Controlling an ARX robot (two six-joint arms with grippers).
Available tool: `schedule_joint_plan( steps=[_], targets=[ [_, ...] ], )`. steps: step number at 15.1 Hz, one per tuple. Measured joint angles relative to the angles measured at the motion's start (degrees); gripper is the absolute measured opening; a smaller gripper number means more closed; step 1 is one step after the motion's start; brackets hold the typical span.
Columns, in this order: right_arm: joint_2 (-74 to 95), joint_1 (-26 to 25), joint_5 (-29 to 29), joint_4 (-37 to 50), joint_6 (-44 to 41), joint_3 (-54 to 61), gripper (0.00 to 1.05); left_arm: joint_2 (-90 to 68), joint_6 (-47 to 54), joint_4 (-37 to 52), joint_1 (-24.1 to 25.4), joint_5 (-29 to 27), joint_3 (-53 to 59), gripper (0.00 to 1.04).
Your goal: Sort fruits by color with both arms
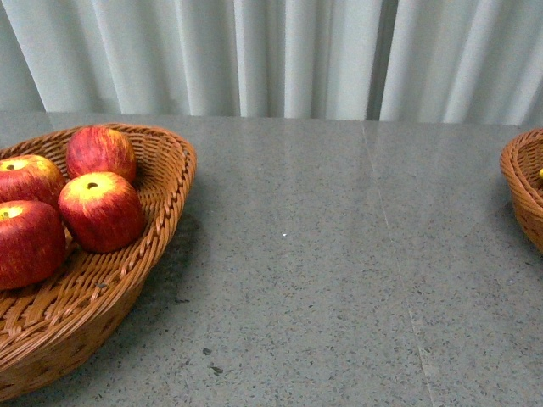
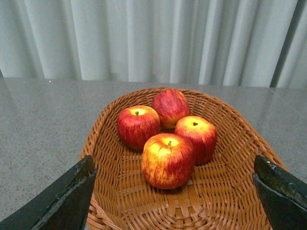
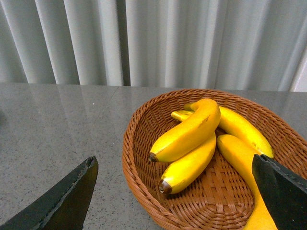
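Left tool (image 2: 175, 191), right tool (image 3: 175, 191), dark, wedge-shaped, scuffed fingers (image 2: 64, 199)

The grey table (image 1: 339, 254) lies bare between the two baskets, wide enough for a gripper to pass. On the left, the basket (image 1: 161, 246) is crowded with four apples (image 1: 100, 210); on the right, the other basket (image 3: 139, 158) is filled by bananas (image 3: 187, 132).

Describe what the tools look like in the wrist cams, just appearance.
Only finger ends show. The left tool has two black, wedge-shaped fingers with a matte finish and slightly scuffed, worn edges. The right tool looks the same: two black tapered fingers with flat inner faces. No cables, markings or arm links show in any view; the front view shows neither arm.
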State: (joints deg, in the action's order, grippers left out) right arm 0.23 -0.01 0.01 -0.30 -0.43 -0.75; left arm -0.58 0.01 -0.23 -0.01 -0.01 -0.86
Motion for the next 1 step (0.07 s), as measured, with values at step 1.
schedule_joint_plan(
  steps=[1],
  targets=[
    [0.00,0.00,0.00,0.00,0.00,0.00,0.98,0.00,0.00,0.00,0.00,0.00,0.00,0.98]
  ],
)
